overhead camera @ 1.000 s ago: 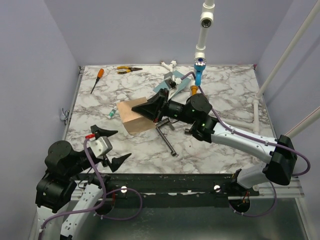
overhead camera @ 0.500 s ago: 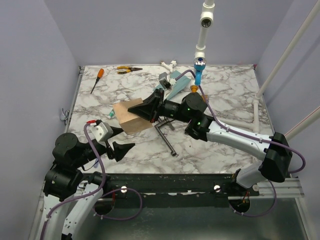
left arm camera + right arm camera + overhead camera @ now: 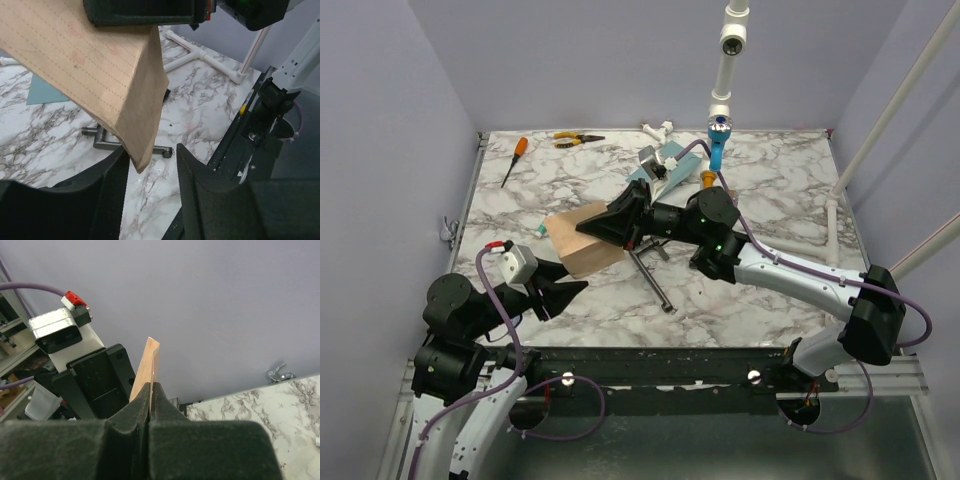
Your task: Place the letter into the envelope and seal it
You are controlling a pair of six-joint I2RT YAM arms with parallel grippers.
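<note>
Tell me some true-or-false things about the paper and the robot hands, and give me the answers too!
1. The right gripper is pinching the tan letter. True.
2. The teal envelope lies on the table. True.
3. The letter lies flat on the table. False: it is held up in the air.
4. The left gripper is squeezing the envelope. False: it is open, with the letter's lower corner between its two sides.
</note>
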